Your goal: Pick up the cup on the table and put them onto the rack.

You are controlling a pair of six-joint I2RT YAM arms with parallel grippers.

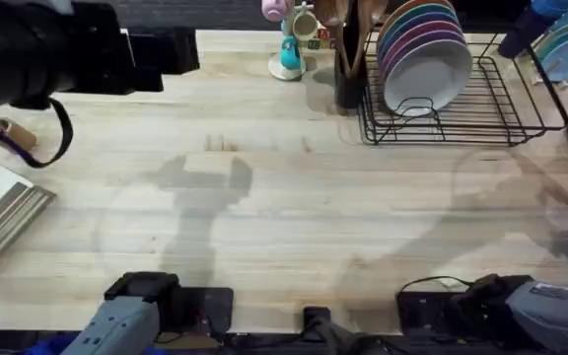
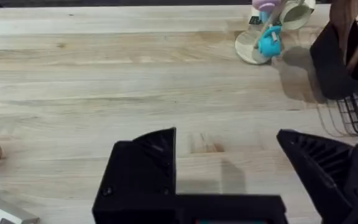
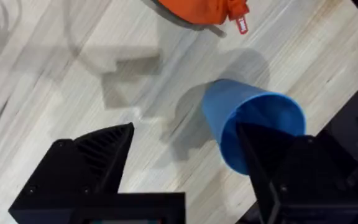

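Note:
The bright blue cup (image 3: 253, 121) stands on the pale wooden table (image 3: 73, 93) in the right wrist view. My right gripper (image 3: 185, 130) is open at its rim, and the cup sits close against the right-hand finger (image 3: 291, 174), which covers its near side. The black wire rack (image 1: 496, 118) holds a row of upright plates (image 1: 424, 59) at the table's back right. My left arm (image 1: 67, 49) hangs high at the back left. Its gripper (image 2: 225, 137) is open over bare wood with nothing in it.
A pale mug stand (image 1: 289, 49) with teal, pink and cream mugs stands left of the rack, beside a dark utensil holder (image 1: 348, 69). An orange cloth with a red tag (image 3: 197, 9) lies near the cup. A stack of flat boards (image 1: 3, 212) lies at the left edge.

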